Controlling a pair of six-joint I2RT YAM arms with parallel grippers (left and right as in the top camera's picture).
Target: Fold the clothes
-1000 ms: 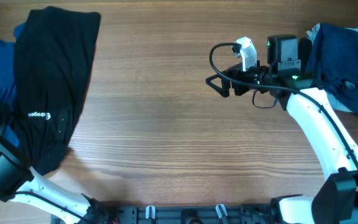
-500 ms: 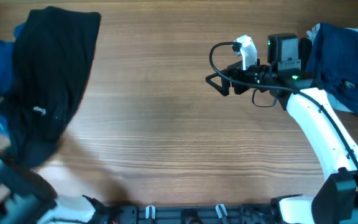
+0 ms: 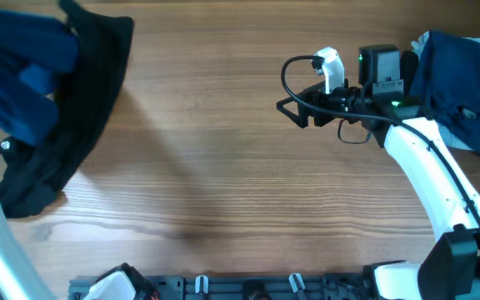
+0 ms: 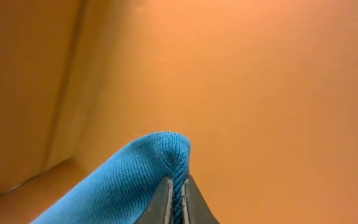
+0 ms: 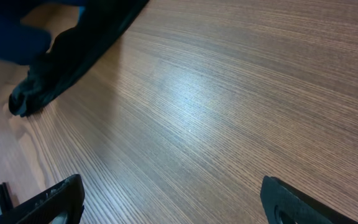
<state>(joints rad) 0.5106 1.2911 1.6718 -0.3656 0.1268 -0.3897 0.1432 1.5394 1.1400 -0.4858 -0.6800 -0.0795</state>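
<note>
Pick-up step: left fingers (image 4: 161, 208) pinch a fold of the blue T-shirt (image 3: 19, 58), raised at far left over the black garment (image 3: 65, 142). Right fingers (image 5: 51, 200) stand open above the counter (image 3: 223, 167). Next move, likely: spread the shirt flat mid-counter.

Blurred, covered and cut-off parts

At the far left corner of the table (image 3: 223, 167) the blue T-shirt (image 3: 19, 58) is a blurred smear cut by the picture's edge, and it covers part of the black garment (image 3: 73, 125). The left gripper (image 4: 178, 211) shows only its tips, pinched on a blue fold. The navy pile (image 3: 461, 83) at the far right corner runs off the edge.
</note>
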